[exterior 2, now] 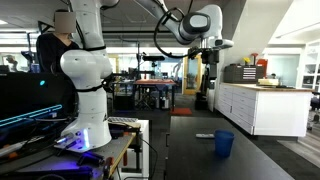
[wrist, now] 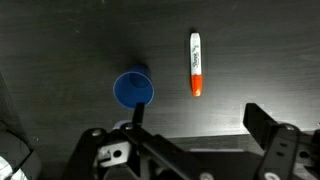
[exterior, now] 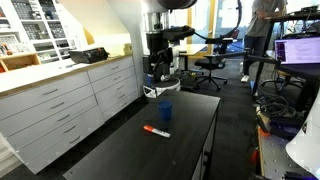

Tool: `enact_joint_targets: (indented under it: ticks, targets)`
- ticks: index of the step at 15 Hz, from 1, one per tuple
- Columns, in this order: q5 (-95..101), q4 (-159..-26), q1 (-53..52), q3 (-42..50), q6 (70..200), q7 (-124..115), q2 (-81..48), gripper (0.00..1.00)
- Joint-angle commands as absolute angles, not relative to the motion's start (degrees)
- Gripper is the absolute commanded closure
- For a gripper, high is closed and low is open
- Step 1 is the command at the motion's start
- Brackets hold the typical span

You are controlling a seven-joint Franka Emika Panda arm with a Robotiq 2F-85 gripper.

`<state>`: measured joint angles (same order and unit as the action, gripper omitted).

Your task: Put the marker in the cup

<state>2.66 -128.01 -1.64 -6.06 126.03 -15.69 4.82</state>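
A small blue cup (exterior: 165, 112) stands upright on the black table (exterior: 120, 150). A red-orange marker (exterior: 156, 131) with a whitish end lies flat on the table close beside it. In the wrist view the cup (wrist: 133, 89) sits left of centre, seen from above, and the marker (wrist: 195, 64) lies to its right, white end away from me. My gripper (wrist: 198, 115) hangs high above both, open and empty. Both exterior views show the gripper (exterior: 158, 85) well above the table, at its far end. The cup (exterior 2: 224, 144) and marker (exterior 2: 204, 135) are small there.
White drawer cabinets (exterior: 70, 100) run along one side of the table. An office chair (exterior: 212, 62) and desks stand behind it. A white robot base (exterior 2: 85, 90) and a monitor sit on a side bench, with another cabinet (exterior 2: 262, 110) nearby.
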Motion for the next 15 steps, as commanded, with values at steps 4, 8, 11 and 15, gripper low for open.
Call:
enact_joint_targets:
  ticks: [4,8,11,15]
  targets:
    - [3.8,-126.6,-4.3,-6.4,129.6,-15.5,-1.0,0.00]
    - [3.8,-126.2,-5.5,-6.4,131.2,-14.5,-3.5,0.00]
    - [3.7,-126.1,-6.1,-6.3,132.6,-13.4,-4.7,0.00]
    - [3.6,-126.2,-6.5,-6.3,134.2,-13.1,-6.0,0.00]
